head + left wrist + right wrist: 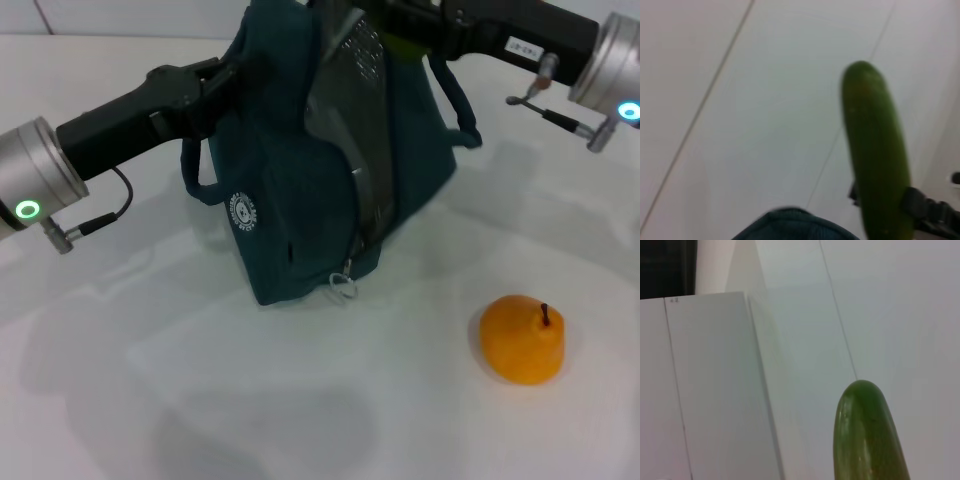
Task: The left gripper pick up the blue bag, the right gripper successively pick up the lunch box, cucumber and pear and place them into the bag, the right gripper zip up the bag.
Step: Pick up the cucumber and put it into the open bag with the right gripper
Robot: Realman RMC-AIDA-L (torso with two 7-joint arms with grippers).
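The blue bag [300,190] stands on the white table with its top open and the foil lining showing. At the bag's upper left edge, my left gripper [222,78] is shut on the fabric and holds the bag up. My right gripper [405,25] reaches in from the upper right and is over the bag's opening, shut on the cucumber [877,150]. The cucumber [867,435] sticks out long and green, and only a sliver of the cucumber [400,44] shows in the head view. The pear [522,338] lies on the table to the bag's front right. The lunch box is out of view.
One bag handle [195,175] hangs on the left and another handle [455,105] on the right. The ring zipper pull [343,285] dangles at the bag's front corner. A white box or cabinet [705,390] shows in the right wrist view.
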